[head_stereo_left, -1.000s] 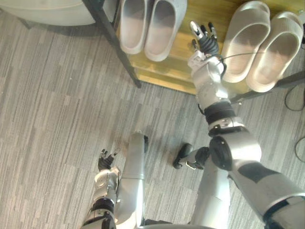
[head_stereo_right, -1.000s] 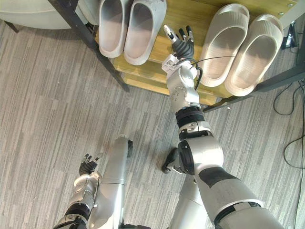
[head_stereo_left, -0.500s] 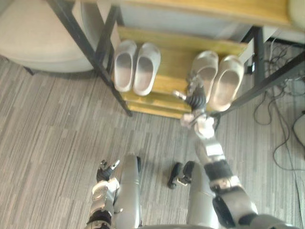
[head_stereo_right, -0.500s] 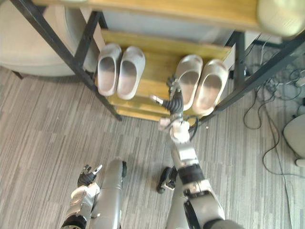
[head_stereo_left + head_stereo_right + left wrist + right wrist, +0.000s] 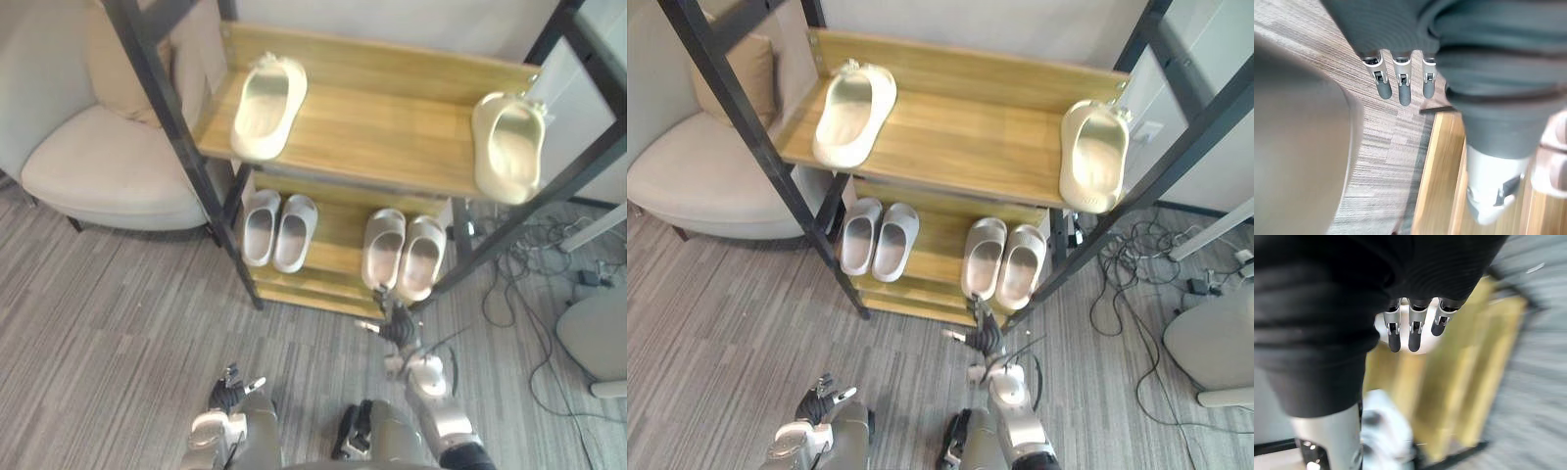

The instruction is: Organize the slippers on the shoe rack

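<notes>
Our head camera has tipped up since a second ago, so the whole shoe rack [image 5: 392, 137] now shows. The slippers themselves have not shifted. The right hand [image 5: 982, 336] lay over the lower shelf [image 5: 939, 245] between the two pairs. It has drawn back and now hangs just off that shelf's front edge, before the beige pair [image 5: 404, 253].

- Right hand: fingers straight, nothing in them, released.
- Left hand [image 5: 235, 380]: low by the floor, fingers relaxed, empty and idle.

Lower shelf: the grey pair [image 5: 277, 229] sits toward the left end and the beige pair toward the right end. In each pair the two slippers sit side by side. We judge the right hand has backed off because this shelf is settled and the arm needs room to rise.

Upper shelf [image 5: 970, 127]: the left cream slipper [image 5: 267, 93] lies near the left end. The right cream slipper [image 5: 509, 145] lies at the right end, close to the front edge. They are well apart and not yet mated. We judge this to be the work left: one must travel along the shelf to sit beside the other. The tilted-up view fits that aim.
</notes>
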Tool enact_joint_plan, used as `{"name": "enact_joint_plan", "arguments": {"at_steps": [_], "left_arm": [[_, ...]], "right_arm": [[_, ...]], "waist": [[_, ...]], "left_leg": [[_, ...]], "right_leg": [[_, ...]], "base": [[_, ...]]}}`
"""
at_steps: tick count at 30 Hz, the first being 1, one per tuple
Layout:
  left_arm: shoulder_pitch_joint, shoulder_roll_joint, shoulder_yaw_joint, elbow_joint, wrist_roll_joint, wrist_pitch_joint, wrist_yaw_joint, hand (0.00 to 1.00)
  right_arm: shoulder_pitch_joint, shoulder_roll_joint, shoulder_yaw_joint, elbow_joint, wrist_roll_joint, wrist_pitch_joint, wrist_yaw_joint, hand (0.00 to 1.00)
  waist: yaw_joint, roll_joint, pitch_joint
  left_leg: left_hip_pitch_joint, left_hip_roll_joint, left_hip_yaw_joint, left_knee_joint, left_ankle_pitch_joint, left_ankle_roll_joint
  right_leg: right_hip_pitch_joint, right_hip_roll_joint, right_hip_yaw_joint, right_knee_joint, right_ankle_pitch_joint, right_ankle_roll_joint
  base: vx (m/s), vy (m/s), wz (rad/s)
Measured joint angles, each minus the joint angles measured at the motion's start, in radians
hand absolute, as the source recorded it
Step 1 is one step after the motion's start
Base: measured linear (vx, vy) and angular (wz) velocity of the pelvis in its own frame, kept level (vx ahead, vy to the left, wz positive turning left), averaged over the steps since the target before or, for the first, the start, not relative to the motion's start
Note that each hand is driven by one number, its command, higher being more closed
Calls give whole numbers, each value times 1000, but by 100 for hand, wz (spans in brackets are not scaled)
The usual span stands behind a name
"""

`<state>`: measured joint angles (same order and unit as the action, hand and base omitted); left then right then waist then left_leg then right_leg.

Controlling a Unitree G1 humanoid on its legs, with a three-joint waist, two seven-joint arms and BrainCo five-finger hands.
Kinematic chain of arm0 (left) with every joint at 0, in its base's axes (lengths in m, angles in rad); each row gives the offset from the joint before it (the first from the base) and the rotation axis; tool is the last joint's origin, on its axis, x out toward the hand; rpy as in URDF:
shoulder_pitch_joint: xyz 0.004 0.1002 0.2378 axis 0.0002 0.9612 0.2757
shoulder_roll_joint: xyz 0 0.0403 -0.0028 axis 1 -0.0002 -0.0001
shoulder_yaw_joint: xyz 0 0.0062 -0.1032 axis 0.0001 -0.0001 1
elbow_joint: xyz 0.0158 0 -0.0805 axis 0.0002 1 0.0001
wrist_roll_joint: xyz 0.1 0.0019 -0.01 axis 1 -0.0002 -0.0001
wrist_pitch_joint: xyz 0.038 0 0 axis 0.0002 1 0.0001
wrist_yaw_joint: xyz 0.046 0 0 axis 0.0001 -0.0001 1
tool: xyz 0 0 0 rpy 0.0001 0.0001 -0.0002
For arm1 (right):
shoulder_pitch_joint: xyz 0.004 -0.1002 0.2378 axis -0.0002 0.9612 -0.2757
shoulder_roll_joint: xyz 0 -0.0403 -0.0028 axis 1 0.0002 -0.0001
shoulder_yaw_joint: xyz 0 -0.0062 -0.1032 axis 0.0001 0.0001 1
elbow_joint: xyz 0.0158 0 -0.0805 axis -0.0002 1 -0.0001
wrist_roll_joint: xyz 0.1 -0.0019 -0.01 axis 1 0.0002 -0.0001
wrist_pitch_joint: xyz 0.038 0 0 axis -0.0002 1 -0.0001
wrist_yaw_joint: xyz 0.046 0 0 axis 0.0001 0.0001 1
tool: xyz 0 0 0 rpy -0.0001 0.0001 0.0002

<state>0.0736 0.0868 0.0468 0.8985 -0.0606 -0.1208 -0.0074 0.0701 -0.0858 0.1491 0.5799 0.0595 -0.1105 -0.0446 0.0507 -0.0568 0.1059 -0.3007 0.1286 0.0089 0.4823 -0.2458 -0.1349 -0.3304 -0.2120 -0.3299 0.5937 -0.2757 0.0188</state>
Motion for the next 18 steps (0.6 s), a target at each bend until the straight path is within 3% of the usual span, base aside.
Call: {"name": "enact_joint_plan", "arguments": {"at_steps": [4,9,10,11,12,14,15,16,18], "left_arm": [[-1,-7,-57,19,-2,0,1,0],[-12,4,-102,16,-10,0,3,0],[-10,20,-185,-69,-15,11,4,0],[-10,25,-201,-97,-17,11,4,0],[-19,43,-246,-214,-76,-25,-1,0],[-125,48,-275,-355,-149,-48,3,0],[-179,52,-276,-360,-184,-71,14,0],[-200,62,-310,-376,-196,-120,28,0],[-144,56,-399,-381,-123,-125,26,0]], "right_arm": [[16,-3,-80,290,-25,13,4,0],[17,-6,-161,411,-40,17,3,0],[15,0,-190,432,-40,17,2,0],[15,-1,-192,434,-40,17,2,0],[14,-1,-208,446,-39,16,-5,0],[12,-1,-223,454,-37,17,2,0],[6,0,-224,457,-30,17,5,0],[-6,-1,-224,464,-19,17,-2,0],[-7,-5,-231,467,-19,17,-20,0]], "waist": [[-15,33,-29],[-38,45,-36],[-40,45,-36],[-40,46,-36],[-42,51,-38],[-42,58,-43],[-45,62,-43],[-72,69,-44],[-71,81,-46]], "left_leg": [[111,-14,10,-206,97,17],[196,-23,9,-335,163,30],[222,-31,8,-367,178,35],[226,-32,8,-373,182,36],[239,-30,11,-395,186,37],[247,-38,7,-432,209,41],[248,-45,0,-448,221,43],[274,-49,-6,-476,234,46],[303,-50,-3,-487,234,46]], "right_leg": [[109,34,-3,-220,111,20],[213,62,-21,-401,206,33],[249,71,-25,-451,231,34],[255,71,-26,-459,234,35],[264,74,-27,-484,247,38],[271,74,-25,-507,256,39],[284,76,-29,-524,267,41],[309,82,-26,-551,274,45],[333,85,-18,-566,276,48]], "base": [[42,70,-4],[32,42,4],[5,14,6],[-13,16,9],[-41,9,6],[-25,6,2],[0,0,0],[0,0,0],[46,8,0]]}}
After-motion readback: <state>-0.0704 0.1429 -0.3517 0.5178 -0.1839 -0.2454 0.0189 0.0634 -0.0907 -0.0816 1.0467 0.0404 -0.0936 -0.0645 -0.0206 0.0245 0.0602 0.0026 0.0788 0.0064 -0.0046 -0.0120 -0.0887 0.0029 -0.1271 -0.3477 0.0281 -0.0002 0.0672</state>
